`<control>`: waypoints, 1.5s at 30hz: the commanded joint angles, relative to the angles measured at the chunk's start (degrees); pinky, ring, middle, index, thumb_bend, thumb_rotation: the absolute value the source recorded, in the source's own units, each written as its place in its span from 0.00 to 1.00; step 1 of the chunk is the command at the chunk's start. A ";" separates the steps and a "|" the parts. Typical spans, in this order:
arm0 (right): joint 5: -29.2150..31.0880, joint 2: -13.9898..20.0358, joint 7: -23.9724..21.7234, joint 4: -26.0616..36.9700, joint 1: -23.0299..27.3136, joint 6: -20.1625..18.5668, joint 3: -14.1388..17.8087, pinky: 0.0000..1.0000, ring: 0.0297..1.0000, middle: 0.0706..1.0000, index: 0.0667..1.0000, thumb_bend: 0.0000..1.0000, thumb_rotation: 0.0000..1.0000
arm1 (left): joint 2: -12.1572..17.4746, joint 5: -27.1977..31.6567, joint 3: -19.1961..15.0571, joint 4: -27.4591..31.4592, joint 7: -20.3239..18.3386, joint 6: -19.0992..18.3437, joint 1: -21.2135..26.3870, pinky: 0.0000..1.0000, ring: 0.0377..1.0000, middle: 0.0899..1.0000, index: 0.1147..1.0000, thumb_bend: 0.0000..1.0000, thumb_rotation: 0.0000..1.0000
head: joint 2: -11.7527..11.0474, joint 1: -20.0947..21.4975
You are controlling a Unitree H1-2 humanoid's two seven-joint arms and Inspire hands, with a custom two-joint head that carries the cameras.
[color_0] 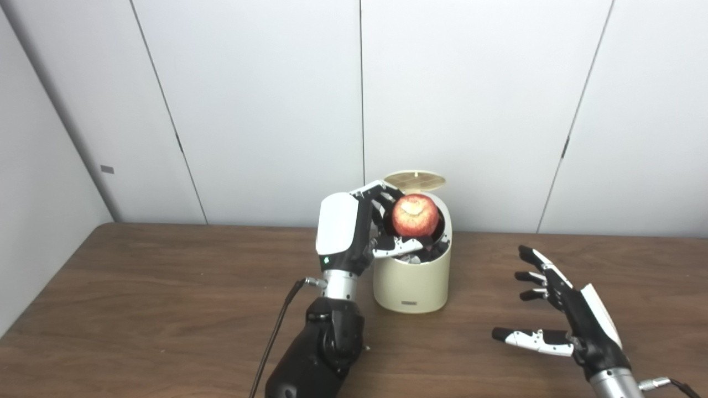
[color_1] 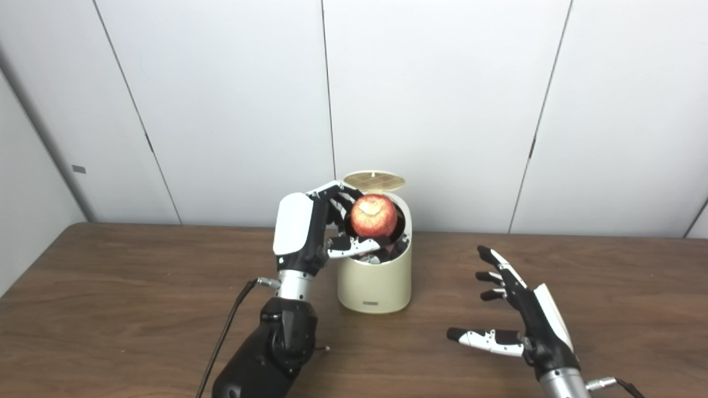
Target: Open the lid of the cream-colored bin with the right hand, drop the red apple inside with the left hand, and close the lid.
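Okay, left eye view first. Cream-colored bin (color_0: 412, 276) stands toward the far edge of the table (color_0: 138, 309), roughly mid-width. Its lid (color_0: 415, 180) is already swung up and back, so we count the opening step as done. Our left hand (color_0: 359, 226) is at the bin's left rim, fingers curled around the red apple (color_0: 415, 215), thumb underneath. The apple sits right over the bin mouth, about level with the rim, not yet dropped. There is dark stuff inside the bin; we can't tell what. Our right hand (color_0: 558, 309) hovers over the near right part of the table, well apart from the bin, fingers spread, holding nothing.

Right eye view agrees. The red apple (color_1: 374, 215) is still cupped by the left hand (color_1: 318, 229) over the opening of the cream-colored bin (color_1: 376, 276), and the lid (color_1: 374, 179) stands open behind it. The right hand (color_1: 511, 315) is splayed, empty, and touches neither bin nor lid. A cable (color_1: 221, 342) runs along the left forearm, clear of the bin.

Status as we judge it: lid open, apple positioned, release pending. Left: let go of the apple, pull the left hand clear of the rim, then close the lid. The right hand has the longer reach back to it.
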State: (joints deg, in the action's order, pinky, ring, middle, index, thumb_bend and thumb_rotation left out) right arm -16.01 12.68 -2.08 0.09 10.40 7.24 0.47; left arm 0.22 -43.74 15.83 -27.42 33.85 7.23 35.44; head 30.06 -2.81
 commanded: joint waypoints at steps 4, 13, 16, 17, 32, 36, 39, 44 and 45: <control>0.78 0.87 0.96 1.42 0.99 1.61 0.81 0.67 0.80 0.90 0.89 0.74 0.15 | 0.69 -3.43 1.90 -0.77 0.73 -3.17 2.32 0.37 0.44 0.41 0.46 0.52 0.00 | 0.11 -0.12; 1.19 0.94 0.73 1.48 1.15 1.72 0.73 0.66 0.80 0.91 0.88 0.76 0.16 | 1.04 -3.37 2.64 0.83 0.39 -4.84 1.74 0.39 0.46 0.42 0.46 0.52 0.00 | 0.04 -0.35; 1.70 0.90 0.38 1.88 1.17 1.61 0.59 0.66 0.80 0.91 0.88 0.75 0.13 | 1.24 -3.43 2.75 1.47 0.30 -5.11 1.59 0.38 0.45 0.41 0.46 0.52 0.00 | 0.03 -0.32; 1.86 0.94 0.31 1.85 1.17 1.58 0.57 0.66 0.80 0.91 0.88 0.75 0.13 | 1.32 -3.39 2.77 1.67 0.31 -5.10 1.54 0.38 0.45 0.41 0.46 0.52 0.00 | 0.00 -0.39; 2.56 1.34 0.51 -0.64 1.73 3.56 0.52 0.67 0.80 0.90 0.89 0.76 0.13 | 1.97 -2.78 2.35 5.87 -1.15 -5.02 0.21 0.38 0.45 0.52 0.43 0.52 0.08 | 0.18 -1.07; 2.32 1.46 0.27 -0.78 1.78 3.12 0.30 0.68 0.81 0.91 0.90 0.75 0.15 | 2.11 -3.03 2.20 7.34 -1.53 -5.36 -0.07 0.39 0.48 0.54 0.60 0.88 0.24 | 0.17 -1.18; 1.76 1.45 0.32 -0.58 1.78 2.84 0.07 0.67 0.81 0.91 0.90 0.75 0.16 | 2.18 -2.77 1.96 7.82 -1.45 -4.99 -0.03 0.41 0.51 0.56 0.62 0.90 0.27 | 0.18 -1.26; 1.98 1.28 0.22 -0.25 1.85 2.63 -0.06 0.67 0.81 0.90 0.90 0.76 0.15 | 2.24 -2.80 1.68 8.14 -1.43 -4.77 0.15 0.43 0.52 0.57 0.65 0.90 0.28 | 0.14 -1.24; 1.86 1.21 0.18 0.11 1.82 2.35 -0.12 0.67 0.80 0.90 0.90 0.75 0.15 | 2.20 -2.74 1.62 8.13 -1.37 -4.69 0.18 0.42 0.52 0.57 0.65 0.90 0.27 | 0.11 -1.26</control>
State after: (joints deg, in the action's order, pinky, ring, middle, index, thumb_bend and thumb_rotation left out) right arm -14.45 13.17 -2.18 -1.99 10.33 8.28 0.25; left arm 2.13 -46.28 18.03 -21.18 31.55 1.77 33.58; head 30.15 -4.04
